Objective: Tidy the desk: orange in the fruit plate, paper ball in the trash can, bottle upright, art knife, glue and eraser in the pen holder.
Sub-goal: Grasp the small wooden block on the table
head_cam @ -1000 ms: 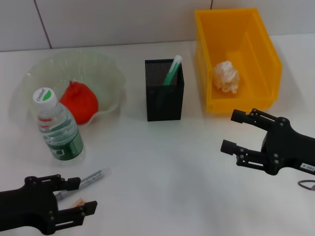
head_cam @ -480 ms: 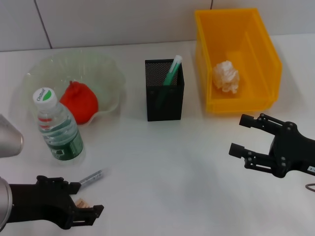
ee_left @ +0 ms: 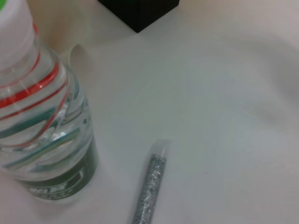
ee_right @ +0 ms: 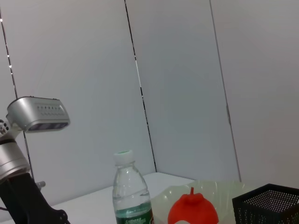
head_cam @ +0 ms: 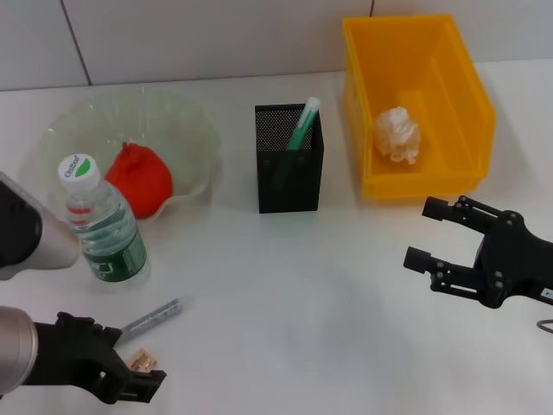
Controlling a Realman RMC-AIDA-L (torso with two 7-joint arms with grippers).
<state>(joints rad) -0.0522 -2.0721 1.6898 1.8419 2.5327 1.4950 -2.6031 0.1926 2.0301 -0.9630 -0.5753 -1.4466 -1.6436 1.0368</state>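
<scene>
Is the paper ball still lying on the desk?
No, the paper ball lies inside the yellow bin.

A white desk (head_cam: 285,285) spreads beneath everything. Behind the desk rises a white tiled wall (head_cam: 190,35) with dark grout lines. At the desk's near right edge lies a small dark loop (head_cam: 542,326).

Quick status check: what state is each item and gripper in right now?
Clear water bottle: upright.
Red-orange fruit: in glass plate.
White paper ball: in yellow bin.
Silver glitter stick: lying on table.
Left gripper: over small tan piece.
Right gripper: open, empty.
</scene>
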